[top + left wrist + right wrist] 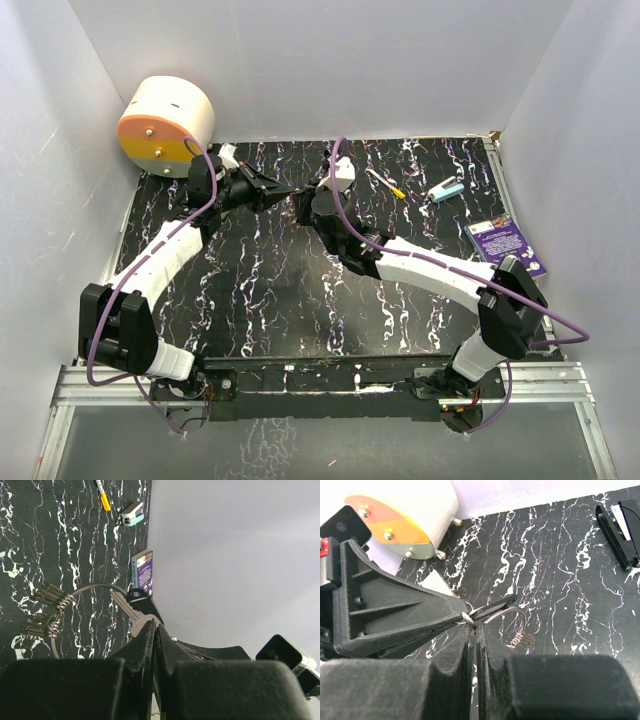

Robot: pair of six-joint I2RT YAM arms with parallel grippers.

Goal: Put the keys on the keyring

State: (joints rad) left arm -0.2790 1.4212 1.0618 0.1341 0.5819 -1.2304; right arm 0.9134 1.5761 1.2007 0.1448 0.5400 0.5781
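My two grippers meet tip to tip above the back middle of the black marbled table. My left gripper (291, 190) (155, 626) is shut on a silvery key (124, 607), whose blade sticks out past its tips. My right gripper (302, 206) (477, 629) is shut at the foot of the keyring (520, 614), a thin wire arc that also shows in the left wrist view (95, 586). Several keys (47, 615) (522, 640) hang bunched on the ring. The held key's head (469, 619) touches the ring at my right fingertips. A black strip (500, 605) juts out there too.
A white and orange drum (165, 125) (405, 515) stands at the back left corner. A yellow-handled thin tool (388, 185) (103, 499), a teal object (447, 189) (132, 514) and a purple card (505, 243) (144, 572) lie at the back right. White walls enclose the table.
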